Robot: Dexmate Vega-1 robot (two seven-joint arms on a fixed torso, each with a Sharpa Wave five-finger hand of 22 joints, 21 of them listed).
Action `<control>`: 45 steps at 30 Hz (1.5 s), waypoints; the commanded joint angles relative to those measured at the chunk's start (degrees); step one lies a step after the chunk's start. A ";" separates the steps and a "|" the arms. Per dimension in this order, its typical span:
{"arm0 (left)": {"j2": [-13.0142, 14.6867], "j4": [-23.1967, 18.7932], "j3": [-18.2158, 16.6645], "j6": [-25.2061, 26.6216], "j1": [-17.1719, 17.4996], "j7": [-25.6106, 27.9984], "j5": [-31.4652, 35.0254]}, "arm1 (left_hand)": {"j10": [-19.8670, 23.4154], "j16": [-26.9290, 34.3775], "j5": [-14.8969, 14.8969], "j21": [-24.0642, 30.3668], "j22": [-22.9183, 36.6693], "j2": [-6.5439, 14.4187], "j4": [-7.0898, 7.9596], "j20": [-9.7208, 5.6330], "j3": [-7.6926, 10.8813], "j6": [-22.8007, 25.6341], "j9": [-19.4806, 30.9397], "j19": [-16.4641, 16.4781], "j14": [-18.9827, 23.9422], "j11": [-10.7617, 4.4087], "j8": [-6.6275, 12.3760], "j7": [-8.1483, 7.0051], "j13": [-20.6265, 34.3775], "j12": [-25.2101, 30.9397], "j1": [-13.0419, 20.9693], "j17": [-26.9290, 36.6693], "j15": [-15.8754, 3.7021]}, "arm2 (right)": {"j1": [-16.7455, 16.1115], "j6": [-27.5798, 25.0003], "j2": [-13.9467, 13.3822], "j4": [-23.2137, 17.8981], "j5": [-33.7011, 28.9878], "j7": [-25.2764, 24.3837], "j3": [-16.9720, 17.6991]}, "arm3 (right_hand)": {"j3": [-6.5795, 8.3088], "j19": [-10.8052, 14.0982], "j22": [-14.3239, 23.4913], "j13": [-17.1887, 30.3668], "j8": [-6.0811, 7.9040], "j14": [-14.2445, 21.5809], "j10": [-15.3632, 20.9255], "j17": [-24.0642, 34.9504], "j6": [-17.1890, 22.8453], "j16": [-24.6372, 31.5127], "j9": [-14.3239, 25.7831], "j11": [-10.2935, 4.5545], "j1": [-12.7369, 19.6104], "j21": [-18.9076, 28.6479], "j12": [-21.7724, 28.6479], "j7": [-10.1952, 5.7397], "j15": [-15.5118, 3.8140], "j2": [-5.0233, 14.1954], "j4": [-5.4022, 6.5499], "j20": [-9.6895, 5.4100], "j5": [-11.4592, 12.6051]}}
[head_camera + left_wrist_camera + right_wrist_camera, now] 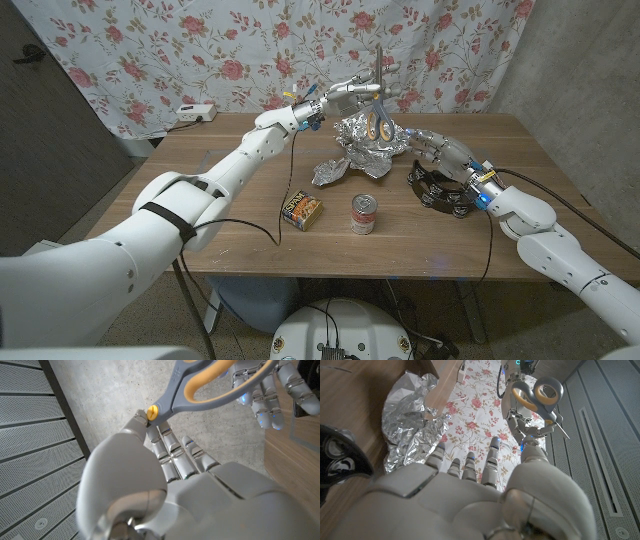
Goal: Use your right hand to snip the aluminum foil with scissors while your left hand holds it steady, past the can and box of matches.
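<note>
**Scissors raised in the left hand above the crumpled foil**

The scissors (378, 92) are gripped by the left hand (345, 96) above the far middle of the wooden table (240, 170). Their long axis is seen near vertical in the head view: the blades point upward toward the floral curtain (200, 50), and the grey-and-yellow handles hang below the fingers, just over the aluminum foil (362, 150). The left fingers are curled about the scissors near the yellow pivot screw (152, 410). The foil lies crumpled on the table, beyond the can (363, 214) and the box of SPAM (301, 210), which stand near the front edge. The right hand (440, 152) is held just beside the foil, over a black tambourine (436, 187); its fingers (470, 466) are spread and nothing is held in them.
</note>
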 commanded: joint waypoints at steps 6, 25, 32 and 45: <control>-0.50 0.70 -0.50 0.85 0.02 -1.59 0.83 | -0.33 -0.23 0.44 0.03 0.05 0.19 -0.03 0.23 -0.15 -0.55 0.13 0.32 0.41 -0.40 0.38 0.72 0.21 0.03 0.58 0.08 -0.83 | 0.82 1.32 1.11 1.93 2.22 4.85 -0.53 | 0.86 -0.57 0.10 -0.05 0.55 -0.77 -0.33 -0.06 1.27 0.23 0.53 -1.89 1.81 0.06 0.35 -0.48 -0.40 -0.12 0.07 0.15 0.33; -3.21 5.74 -1.19 0.69 -1.76 -5.45 0.34 | -0.55 -0.48 0.57 0.19 0.05 0.35 0.12 0.17 -0.36 -0.40 0.11 0.83 0.10 -0.43 0.53 0.68 0.32 -0.08 0.75 0.12 -0.83 | 1.67 1.35 1.45 1.96 0.92 4.51 -1.30 | 2.04 -0.13 0.05 -0.49 0.22 -2.04 -2.42 -0.33 1.53 0.13 0.79 -3.71 5.04 0.30 0.27 -3.08 -3.61 -0.30 -0.08 0.03 0.29; -3.82 7.48 -1.57 0.16 -2.57 -6.27 0.61 | -0.51 -0.46 0.60 0.26 0.05 0.40 0.19 0.00 -0.42 -0.26 0.11 1.06 0.16 -0.40 0.61 0.70 0.29 -0.12 0.75 0.18 -0.83 | 1.80 1.04 1.44 1.84 0.95 4.17 -1.49 | 2.35 -0.27 0.04 -0.58 0.15 -2.96 -2.60 -0.39 1.59 -0.13 0.86 -3.42 6.06 0.23 0.39 -2.95 -3.54 -0.46 -0.12 -0.28 0.21; -6.73 15.53 -2.31 -1.52 -5.49 -8.87 1.59 | -0.50 -0.38 0.67 0.28 0.06 0.42 0.28 -0.09 -0.49 -0.24 0.10 1.21 0.32 -0.37 0.63 0.79 0.27 -0.21 0.76 0.31 -0.84 | 2.18 1.19 1.64 2.17 0.96 4.77 -2.00 | 2.47 -0.17 0.03 -0.67 -0.09 -3.17 -2.91 -0.44 1.27 -0.05 1.03 -2.40 6.78 0.27 0.46 -2.40 -3.17 -0.81 0.08 -0.32 -0.04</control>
